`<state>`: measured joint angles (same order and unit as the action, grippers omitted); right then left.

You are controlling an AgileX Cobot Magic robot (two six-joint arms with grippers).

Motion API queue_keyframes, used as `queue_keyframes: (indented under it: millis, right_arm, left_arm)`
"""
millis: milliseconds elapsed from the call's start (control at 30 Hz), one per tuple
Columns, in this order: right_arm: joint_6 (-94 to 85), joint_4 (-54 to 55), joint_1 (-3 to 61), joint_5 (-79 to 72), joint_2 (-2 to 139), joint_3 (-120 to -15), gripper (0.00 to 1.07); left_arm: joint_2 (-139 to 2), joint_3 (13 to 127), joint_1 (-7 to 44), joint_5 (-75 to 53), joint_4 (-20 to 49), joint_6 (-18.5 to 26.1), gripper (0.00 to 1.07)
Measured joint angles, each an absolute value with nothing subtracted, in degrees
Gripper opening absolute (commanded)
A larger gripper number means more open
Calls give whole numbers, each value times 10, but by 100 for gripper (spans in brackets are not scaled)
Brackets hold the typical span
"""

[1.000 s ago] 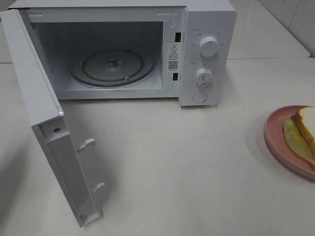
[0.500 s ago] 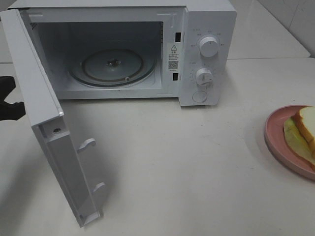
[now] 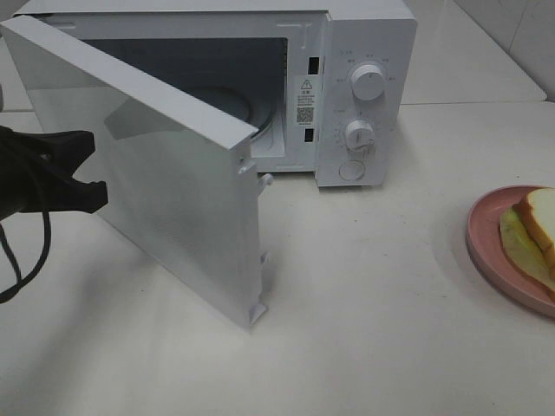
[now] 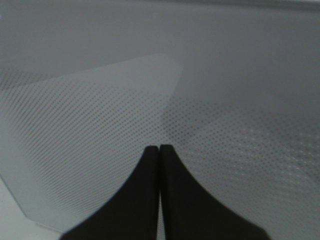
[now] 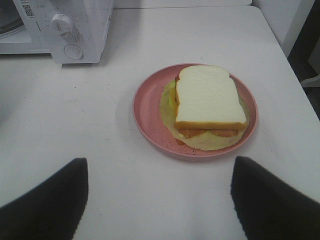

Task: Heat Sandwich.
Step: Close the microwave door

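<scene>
The sandwich point(image 3: 539, 227) lies on a round pink plate point(image 3: 486, 236) at the right edge of the table, outside the microwave point(image 3: 364, 43). In the right wrist view the sandwich point(image 5: 207, 97) on its plate point(image 5: 147, 112) lies just ahead of my open, empty right gripper point(image 5: 160, 167). The microwave door point(image 3: 165, 199) stands about half open. My left gripper point(image 3: 94, 169) is shut and presses against the door's outer face. The left wrist view shows its closed fingertips point(image 4: 152, 155) against the dotted door panel point(image 4: 150, 85).
The microwave has two knobs point(image 3: 368, 82) and a button on its right panel. A bit of the glass turntable point(image 3: 264, 113) shows behind the door. Bare white table point(image 3: 373, 303) lies between the microwave and the plate. A tiled wall corner is at the far right.
The left gripper came in from the left and the door swung from wide open to about half open. The plate and sandwich have not moved.
</scene>
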<state>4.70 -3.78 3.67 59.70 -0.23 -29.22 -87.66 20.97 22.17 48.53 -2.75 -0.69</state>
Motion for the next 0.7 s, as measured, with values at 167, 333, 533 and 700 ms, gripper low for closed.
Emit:
queue_keyframes:
  millis: [167, 333, 533, 700]
  right_arm:
    - [47, -38, 37, 597, -2, -292, 76]
    - [47, -38, 37, 597, -2, -292, 76]
    - [47, -38, 37, 597, -2, -292, 76]
    - [47, -38, 37, 597, -2, -292, 76]
  left_arm:
    - [-890, 236, 265, 485, 41, 36, 0]
    - [-907, 264, 298, 485, 108, 70, 0]
    - [-927, 297, 325, 485, 146, 96, 0]
    - [-953, 332, 347, 485, 165, 103, 0]
